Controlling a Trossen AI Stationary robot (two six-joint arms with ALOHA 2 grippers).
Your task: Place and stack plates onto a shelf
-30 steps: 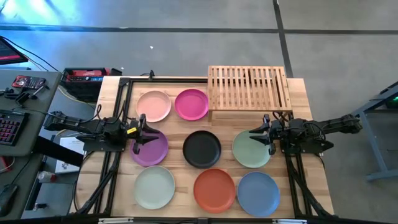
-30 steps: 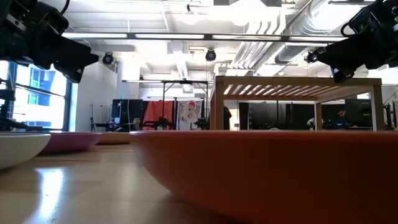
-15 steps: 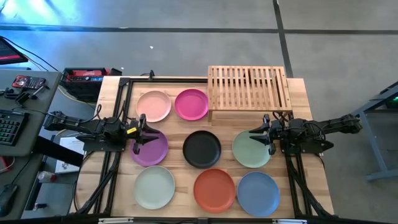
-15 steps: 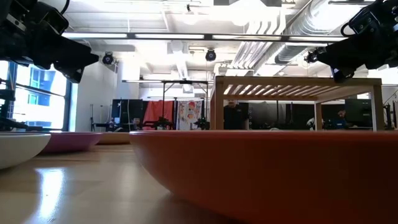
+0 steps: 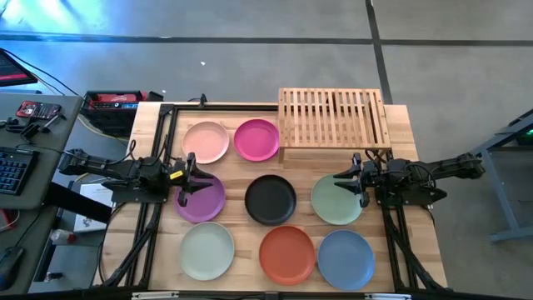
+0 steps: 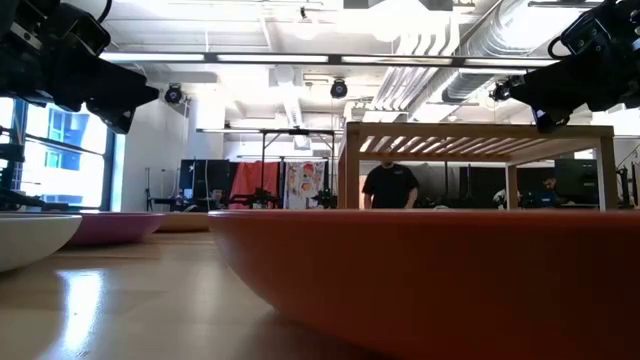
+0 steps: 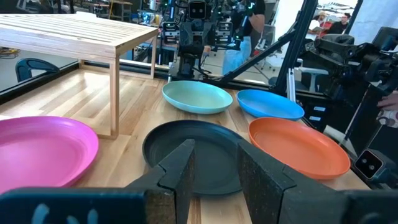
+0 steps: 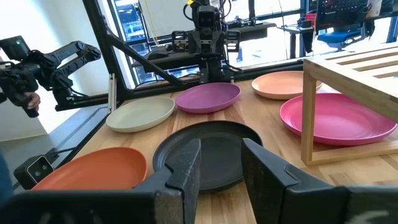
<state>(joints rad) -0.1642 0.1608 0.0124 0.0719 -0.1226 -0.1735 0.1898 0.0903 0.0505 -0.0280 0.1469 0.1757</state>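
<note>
Eight plates lie flat on the wooden table in the high view: pale pink [image 5: 206,142], magenta [image 5: 256,139], purple [image 5: 201,198], black [image 5: 271,200], sage green [image 5: 336,200], off-white [image 5: 207,251], orange-red [image 5: 287,255] and blue [image 5: 346,258]. The bamboo shelf [image 5: 334,118] stands at the far right and nothing lies on it. My left gripper [image 5: 190,177] is open and hovers over the purple plate's left part, pointing at the black plate [image 7: 198,155]. My right gripper [image 5: 353,178] is open and hovers over the sage green plate's right part, facing the black plate [image 8: 208,152].
The shelf's legs [image 7: 114,93] stand beside the magenta plate [image 7: 40,149]. Black frame rails [image 5: 158,158] run along the table's left and right sides. A desk with a keyboard [image 5: 12,171] stands left of the table. A person [image 6: 390,185] shows in the room behind.
Both arms and all plates have kept still. In the low view a person in the room beyond has walked into sight behind the shelf.
</note>
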